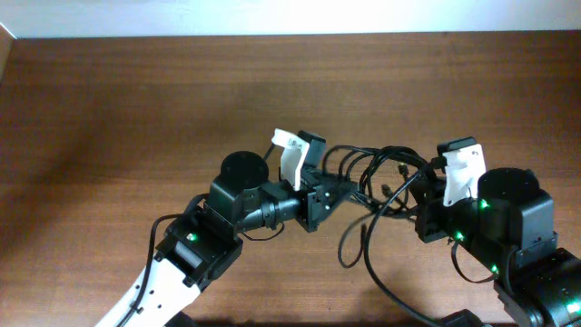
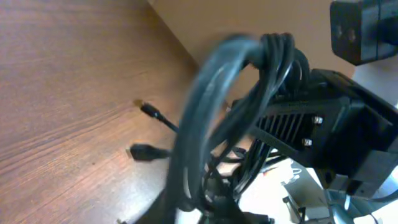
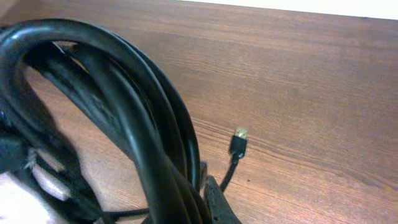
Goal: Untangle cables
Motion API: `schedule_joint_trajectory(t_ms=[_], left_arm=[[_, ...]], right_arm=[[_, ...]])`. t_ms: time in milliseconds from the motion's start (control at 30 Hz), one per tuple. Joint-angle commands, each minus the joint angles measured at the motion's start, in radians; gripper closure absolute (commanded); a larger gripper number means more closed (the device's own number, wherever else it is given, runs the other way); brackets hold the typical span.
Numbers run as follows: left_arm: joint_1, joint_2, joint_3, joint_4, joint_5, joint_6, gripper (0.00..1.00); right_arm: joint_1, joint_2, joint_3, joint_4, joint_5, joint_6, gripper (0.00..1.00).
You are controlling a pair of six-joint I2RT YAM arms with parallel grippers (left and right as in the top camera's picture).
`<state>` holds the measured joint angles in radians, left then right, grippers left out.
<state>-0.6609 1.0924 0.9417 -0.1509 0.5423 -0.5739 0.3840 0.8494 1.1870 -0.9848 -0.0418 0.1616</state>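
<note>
- The cables (image 1: 372, 174) are thin, glossy black cords of round section, knotted in loose loops above the matte, wood-grained brown table (image 1: 136, 109).
- From overhead, we see the tangle hanging between the two grippers, its long axis running left to right. One loose strand curves toward the near edge.
- The left gripper (image 1: 304, 159) and right gripper (image 1: 451, 173) sit at the tangle's ends; the right one is clamped on the cords, but we cannot tell whether the left one is.
- All the views show cord ends. The right wrist view has a gold-tipped plug (image 3: 239, 138) hanging above the wood, and the left wrist view has black plugs (image 2: 146, 151).
</note>
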Motion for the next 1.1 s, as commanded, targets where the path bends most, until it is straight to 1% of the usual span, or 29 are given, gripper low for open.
schedule_joint_trajectory(t_ms=[0,167,233,267,300,333,433,533,600,633,700,800,900,1000,1067], left_arm=[[-0.004,0.002,0.002,0.008,-0.011,0.005,1.0],[-0.004,0.001,0.002,0.017,0.002,0.006,1.0],[-0.004,0.001,0.002,0.108,0.127,0.022,1.0],[-0.004,0.001,0.002,0.196,0.207,0.021,1.0],[-0.004,0.001,0.002,0.254,0.257,0.018,1.0],[-0.004,0.001,0.002,0.307,0.29,-0.014,1.0],[-0.004,0.001,0.002,0.36,0.312,-0.087,1.0],[-0.004,0.001,0.002,0.385,0.329,-0.097,1.0],[0.004,0.001,0.002,0.484,0.39,-0.169,1.0],[0.016,0.001,0.002,0.548,0.438,-0.179,1.0],[0.046,0.001,0.002,0.62,0.497,-0.183,1.0],[0.129,0.0,0.002,0.622,0.536,-0.227,1.0],[0.184,0.0,0.002,0.623,0.535,-0.327,1.0],[0.26,0.0,0.002,0.622,0.535,-0.511,1.0],[0.291,0.0,0.002,0.622,0.535,-0.587,1.0]], right_arm=[[-0.005,-0.007,0.008,0.005,0.0,0.008,0.96],[-0.005,-0.007,0.008,-0.013,0.005,-0.004,0.96],[-0.005,-0.007,0.008,-0.039,0.06,-0.026,0.96],[-0.005,-0.007,0.007,-0.053,0.114,-0.026,0.96],[-0.005,-0.007,0.008,-0.059,0.145,-0.026,0.96],[-0.005,-0.007,0.007,-0.058,0.155,-0.026,0.96],[-0.005,-0.005,0.007,-0.059,0.156,-0.026,0.96],[-0.005,-0.005,0.007,-0.059,0.161,-0.027,0.96],[-0.005,-0.005,0.007,-0.067,0.183,-0.026,0.96],[-0.005,-0.005,0.007,-0.074,0.19,-0.026,0.96],[-0.005,-0.005,0.007,-0.079,0.19,-0.026,0.96],[-0.005,-0.005,0.007,-0.078,0.19,-0.026,0.96],[-0.005,-0.005,0.007,-0.078,0.19,-0.026,0.96],[-0.005,-0.005,0.007,-0.078,0.189,-0.026,0.96],[-0.005,-0.005,0.007,-0.078,0.189,-0.026,0.96]])
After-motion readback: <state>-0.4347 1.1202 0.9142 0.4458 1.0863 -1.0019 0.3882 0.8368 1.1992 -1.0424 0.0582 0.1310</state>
